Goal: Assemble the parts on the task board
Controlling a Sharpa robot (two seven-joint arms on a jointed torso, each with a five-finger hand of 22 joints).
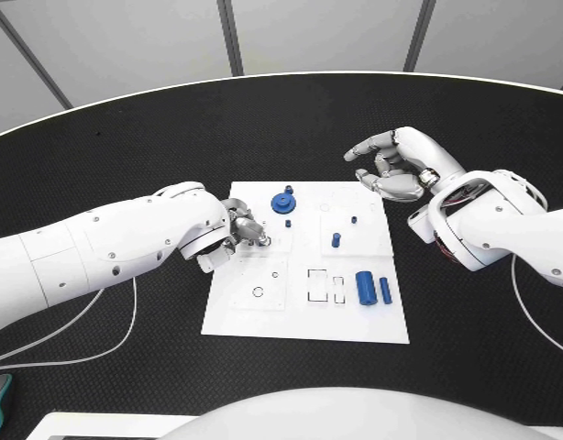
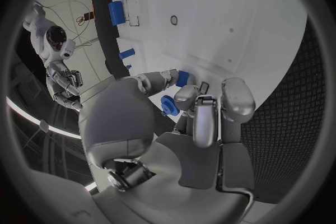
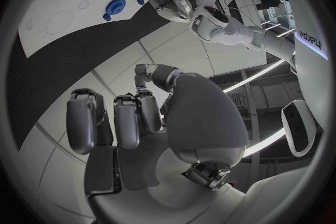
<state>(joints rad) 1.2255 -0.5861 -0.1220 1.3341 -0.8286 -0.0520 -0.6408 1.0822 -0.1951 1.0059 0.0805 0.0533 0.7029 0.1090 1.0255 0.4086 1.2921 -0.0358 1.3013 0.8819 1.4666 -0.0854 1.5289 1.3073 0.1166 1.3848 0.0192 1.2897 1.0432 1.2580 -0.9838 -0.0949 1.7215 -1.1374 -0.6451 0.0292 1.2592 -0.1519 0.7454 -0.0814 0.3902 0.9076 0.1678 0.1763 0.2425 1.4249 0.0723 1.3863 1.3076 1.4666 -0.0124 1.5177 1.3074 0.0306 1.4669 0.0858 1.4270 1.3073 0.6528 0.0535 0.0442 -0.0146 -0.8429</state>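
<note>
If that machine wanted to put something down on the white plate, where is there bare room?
The near left corner of the board is bare, apart from small outlines. So is the black table all round it. It is crowded at the far left, where the left hand sits by the blue gear, and near right, by the blue cylinder.

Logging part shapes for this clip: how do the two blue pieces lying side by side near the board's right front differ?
The thick blue cylinder is wider and slightly longer; the thin blue rod is slimmer and a little shorter. The cylinder lies nearer the rectangular cutouts, the rod nearer the task board's right edge. Both are blue, lie flat and parallel, untouched by either hand.
</note>
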